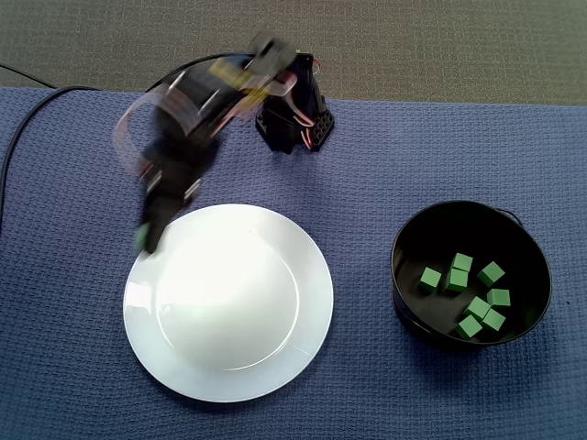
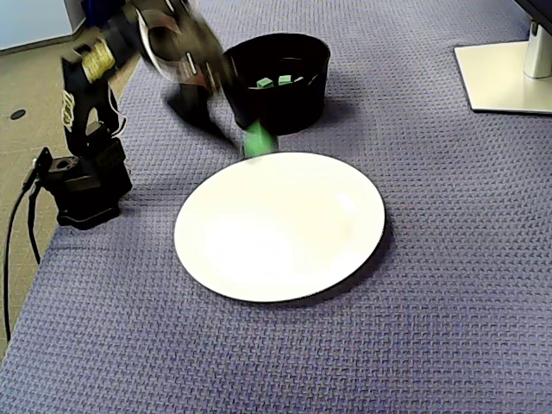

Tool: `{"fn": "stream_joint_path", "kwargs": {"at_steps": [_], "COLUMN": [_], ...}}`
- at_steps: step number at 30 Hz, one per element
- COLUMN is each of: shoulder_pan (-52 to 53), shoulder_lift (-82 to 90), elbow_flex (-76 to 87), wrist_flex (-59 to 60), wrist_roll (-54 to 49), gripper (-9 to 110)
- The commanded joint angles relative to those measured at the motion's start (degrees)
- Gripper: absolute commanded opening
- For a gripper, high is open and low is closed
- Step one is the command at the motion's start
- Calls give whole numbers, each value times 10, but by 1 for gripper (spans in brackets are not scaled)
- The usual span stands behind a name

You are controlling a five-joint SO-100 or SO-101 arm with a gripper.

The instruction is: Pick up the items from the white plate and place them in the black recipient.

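Note:
The white plate [image 1: 229,302] [image 2: 276,224] lies bare on the blue mat. My gripper [image 1: 147,236] [image 2: 250,138] is blurred with motion and hangs over the plate's rim, at its upper left in one fixed view and at its far edge in the other. It is shut on a green cube [image 2: 259,138], of which only a green sliver [image 1: 140,241] shows at the tip from above. The black bowl [image 1: 404,247] [image 2: 276,103] holds several green cubes [image 1: 463,280] [image 2: 278,80].
The arm's base [image 1: 293,124] [image 2: 82,185] stands at the mat's edge, with a black cable [image 1: 18,128] [image 2: 13,250] trailing off it. A white stand foot [image 2: 509,73] sits at the far right. The bowl is right of the plate in the top-down fixed view.

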Motion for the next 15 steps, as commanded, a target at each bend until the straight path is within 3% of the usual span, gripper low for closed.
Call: {"fn": "stream_joint_path", "kwargs": {"at_steps": [1, 5, 8, 11, 15], "shoulder_pan": [-171, -406, -559, -645, -683], "shoulder_lift": [238, 317, 274, 145, -27], "elbow_flex": [56, 128, 123, 72, 88], "wrist_flex": [-47, -125, -128, -88, -85], "wrist_roll": [62, 61, 61, 47, 52], "gripper": [0, 0, 0, 0, 0]}}
